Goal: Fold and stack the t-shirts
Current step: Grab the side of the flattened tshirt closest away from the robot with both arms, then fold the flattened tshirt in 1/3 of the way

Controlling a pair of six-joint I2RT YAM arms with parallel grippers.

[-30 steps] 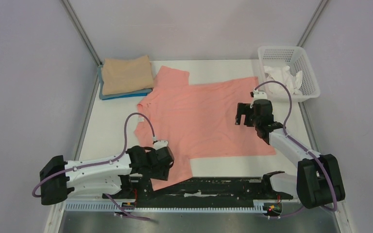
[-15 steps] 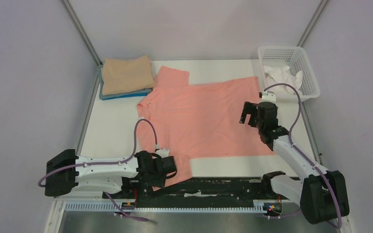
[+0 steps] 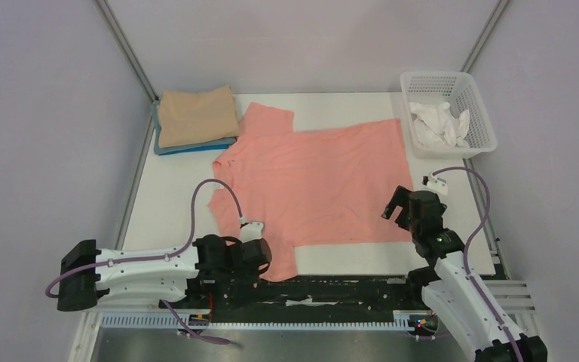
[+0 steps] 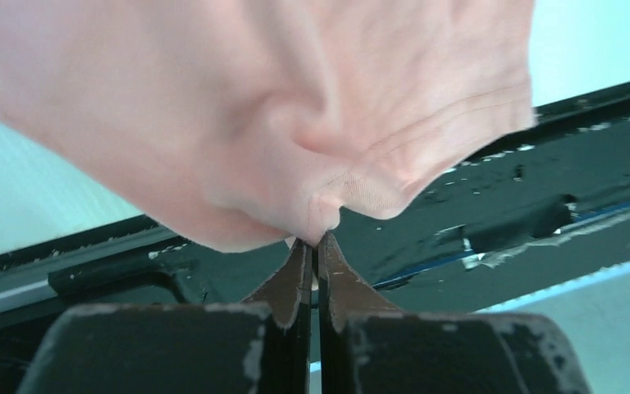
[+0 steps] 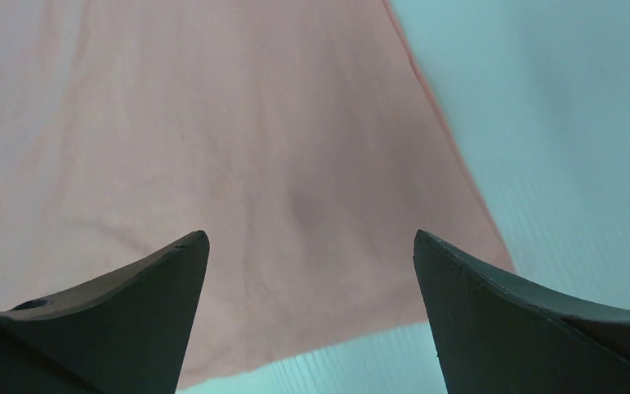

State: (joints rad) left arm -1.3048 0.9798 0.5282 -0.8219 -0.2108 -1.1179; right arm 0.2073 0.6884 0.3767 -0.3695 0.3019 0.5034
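A salmon-pink t-shirt (image 3: 313, 181) lies spread flat across the middle of the white table. Its near sleeve (image 4: 295, 123) hangs over the table's front edge, and my left gripper (image 4: 315, 240) is shut on that sleeve's hem, the cloth puckered at the tips. In the top view the left gripper (image 3: 260, 260) sits at the sleeve's near corner. My right gripper (image 5: 312, 246) stands open just above the shirt's near right hem corner (image 5: 361, 271), holding nothing; from above it (image 3: 401, 205) hovers at that corner. A tan t-shirt (image 3: 196, 115) lies folded on a blue one (image 3: 196, 145) at the back left.
A white lattice basket (image 3: 471, 98) with crumpled white cloth (image 3: 439, 122) stands at the back right. A black rail (image 3: 332, 290) runs along the table's near edge between the arm bases. Grey walls close in both sides.
My left gripper has shut on the near sleeve's hem. My right arm has drawn back toward the near edge, from over the shirt's right side to its near right corner.
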